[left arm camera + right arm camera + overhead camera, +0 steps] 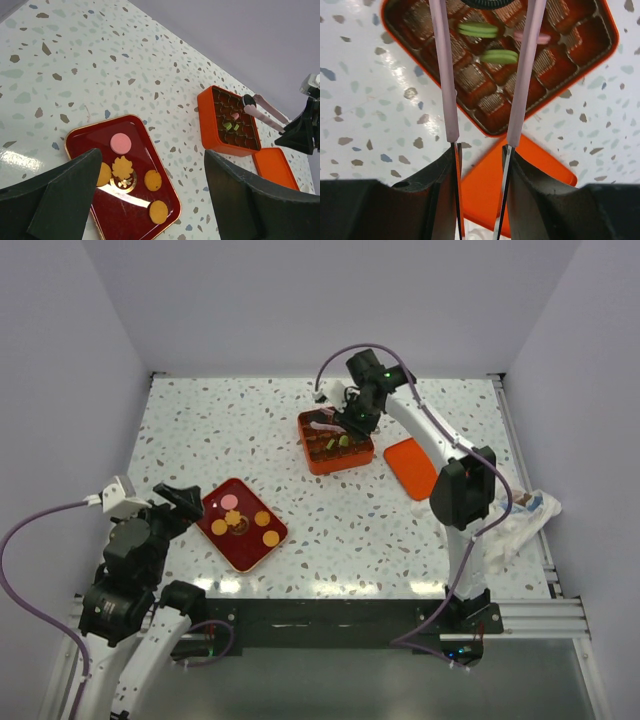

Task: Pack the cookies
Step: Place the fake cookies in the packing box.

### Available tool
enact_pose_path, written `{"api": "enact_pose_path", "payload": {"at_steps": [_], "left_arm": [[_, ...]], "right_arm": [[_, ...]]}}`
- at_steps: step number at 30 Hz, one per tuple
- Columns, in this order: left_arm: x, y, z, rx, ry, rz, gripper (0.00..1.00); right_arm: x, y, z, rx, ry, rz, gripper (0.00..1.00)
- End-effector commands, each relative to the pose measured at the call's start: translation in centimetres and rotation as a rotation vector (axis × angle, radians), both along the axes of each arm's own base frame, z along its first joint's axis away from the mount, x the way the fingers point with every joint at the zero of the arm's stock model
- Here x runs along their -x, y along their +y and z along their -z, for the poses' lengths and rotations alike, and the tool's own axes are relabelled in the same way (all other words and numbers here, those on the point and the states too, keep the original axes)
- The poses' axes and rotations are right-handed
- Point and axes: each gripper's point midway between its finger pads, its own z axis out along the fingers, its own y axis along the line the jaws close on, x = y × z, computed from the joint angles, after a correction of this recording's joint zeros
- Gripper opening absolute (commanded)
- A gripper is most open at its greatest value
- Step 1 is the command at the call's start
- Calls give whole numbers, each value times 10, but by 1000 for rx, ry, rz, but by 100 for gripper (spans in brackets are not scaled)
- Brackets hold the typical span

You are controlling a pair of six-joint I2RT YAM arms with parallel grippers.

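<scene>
A dark red tray [250, 552] holds a pink cookie [230, 502] and four orange cookies [271, 538], one flower-shaped, around a gold leaf emblem. In the left wrist view the pink cookie [120, 143] and the orange ones [152, 180] lie on the tray [85, 135]. My left gripper [185, 502] [152, 156] is open and empty raised just left of the tray. My right gripper [352, 418] [480, 147] is shut on pink tongs [445, 75], held over the orange box [340, 464] [485, 127]. A dark disc [248, 101] sits at the tong tips. Green cookies [499, 56] and a pink one [532, 36] stand in the box's cups.
The orange lid [411, 467] [275, 167] lies flat right of the box. A crumpled white cloth [520, 515] sits at the right edge by the metal rail. Pale walls close in the table at the left, back and right.
</scene>
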Motion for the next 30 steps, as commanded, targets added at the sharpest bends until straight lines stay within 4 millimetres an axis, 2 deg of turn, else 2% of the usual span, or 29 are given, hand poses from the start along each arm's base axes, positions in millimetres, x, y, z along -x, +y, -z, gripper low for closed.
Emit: {"api": "enact_pose_path", "payload": {"at_steps": [1, 4, 11, 22, 30], "left_arm": [[-6, -4, -8, -2, -34, 16, 89], [-6, -4, -8, 3, -36, 15, 89], [-9, -6, -7, 10, -38, 19, 88], [-10, -7, -5, 9, -32, 22, 88], [-12, -7, -5, 3, -29, 23, 88]], "right_arm": [[-18, -21, -8, 5, -6, 64, 3], [-21, -34, 2, 9, 33, 96, 3], [-14, -41, 23, 31, 94, 112, 5], [-20, -39, 39, 45, 131, 119, 7], [-24, -38, 42, 47, 128, 124, 8]]}}
